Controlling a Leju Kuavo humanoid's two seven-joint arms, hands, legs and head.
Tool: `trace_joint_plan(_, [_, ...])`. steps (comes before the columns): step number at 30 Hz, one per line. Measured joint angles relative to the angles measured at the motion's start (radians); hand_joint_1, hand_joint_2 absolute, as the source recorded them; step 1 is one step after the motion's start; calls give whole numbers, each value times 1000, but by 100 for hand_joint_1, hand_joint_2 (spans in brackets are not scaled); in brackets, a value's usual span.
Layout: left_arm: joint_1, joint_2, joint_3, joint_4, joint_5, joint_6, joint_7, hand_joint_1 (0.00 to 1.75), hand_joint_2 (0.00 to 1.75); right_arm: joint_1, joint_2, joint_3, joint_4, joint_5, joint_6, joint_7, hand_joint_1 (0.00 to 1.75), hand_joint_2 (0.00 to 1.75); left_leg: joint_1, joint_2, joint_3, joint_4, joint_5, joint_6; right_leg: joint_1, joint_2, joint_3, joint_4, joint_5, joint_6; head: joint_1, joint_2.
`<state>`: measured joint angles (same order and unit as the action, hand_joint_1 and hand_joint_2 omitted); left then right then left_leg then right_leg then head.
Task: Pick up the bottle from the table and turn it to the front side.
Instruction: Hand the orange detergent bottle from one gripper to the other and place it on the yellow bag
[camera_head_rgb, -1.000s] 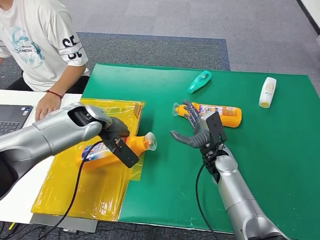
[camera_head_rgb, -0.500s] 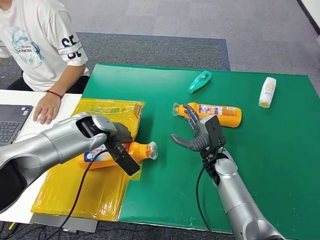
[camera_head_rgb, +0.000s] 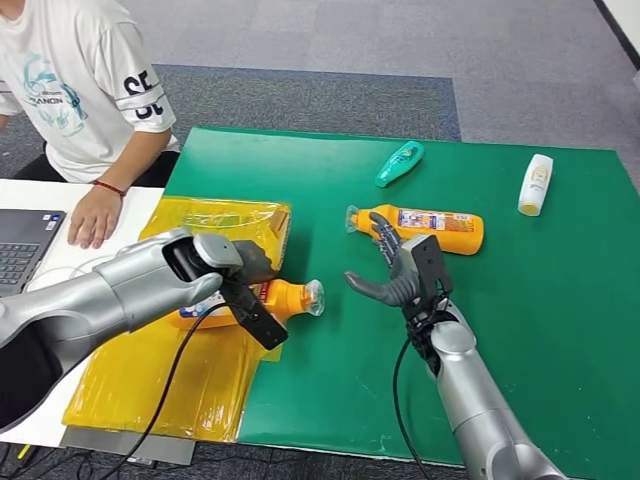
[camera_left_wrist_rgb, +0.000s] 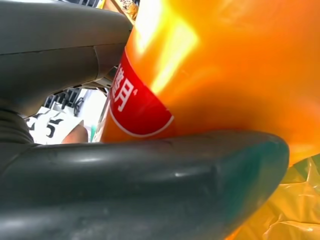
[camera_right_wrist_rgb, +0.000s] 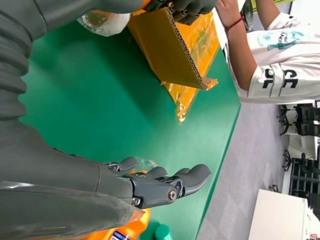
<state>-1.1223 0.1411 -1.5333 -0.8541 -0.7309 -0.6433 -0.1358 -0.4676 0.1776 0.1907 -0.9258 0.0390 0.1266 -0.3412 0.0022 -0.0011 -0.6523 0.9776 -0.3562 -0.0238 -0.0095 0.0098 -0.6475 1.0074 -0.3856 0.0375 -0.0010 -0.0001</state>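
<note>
Bright, even light throughout; glare whitens the blurred orange bottle at the upper centre of the left wrist view.

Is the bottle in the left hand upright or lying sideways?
Sideways. The left hand grips the orange bottle with its clear cap pointing toward the right hand, body roughly level over the yellow bag.

Bare green mat lies open right of the second orange bottle. Left of it, the held bottle and yellow bag block the way. The teal bottle lies beyond, the white one far right.
</note>
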Motion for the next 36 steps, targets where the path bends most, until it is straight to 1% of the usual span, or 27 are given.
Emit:
trace_joint_plan(5, [8,-2,0,0,-16,16,4,175,0,1,-1,-2,0,3,-2,1,0,175,0,0,0,0,0,0,0,0,0,0,0,0,0,0])
trace_joint_plan(6, [10,-3,0,0,-17,18,4,162,0,1,-1,-3,0,4,-2,1,0,175,0,0,0,0,0,0,0,0,0,0,0,0,0,0])
trace_joint_plan(9, [13,-3,0,0,-17,23,0,31,0,3,-1,-5,0,7,-3,1,0,175,0,0,0,0,0,0,0,0,0,0,0,0,0,0])
trace_joint_plan(10, [13,-3,0,0,-17,25,0,0,0,4,-1,-5,0,8,-3,1,0,175,0,0,0,0,0,0,0,0,0,0,0,0,0,0])
trace_joint_plan(27, [20,-21,2,2,-4,37,7,0,0,4,-2,-6,-2,14,-6,10,0,175,0,0,0,0,1,1,0,-1,1,0,0,0,0,0])
trace_joint_plan(30, [21,-21,9,3,23,45,1,0,0,5,-2,-6,-2,14,-6,10,0,175,0,0,0,0,1,1,0,-1,1,0,0,0,0,0])
trace_joint_plan(31, [23,-22,17,4,48,58,-4,0,0,5,-2,-6,-2,14,-6,8,0,175,0,0,0,0,1,1,0,-1,1,0,0,0,0,0])
trace_joint_plan(33, [35,-26,56,5,126,120,-13,0,0,6,-3,-6,-2,10,-8,5,0,175,0,0,0,0,1,1,0,-2,1,0,0,0,0,0])
trace_joint_plan(36, [68,-28,157,-5,217,244,-16,0,0,14,-10,-7,-1,0,-12,-1,0,175,0,-1,0,0,1,1,0,-2,2,0,0,0,0,0])
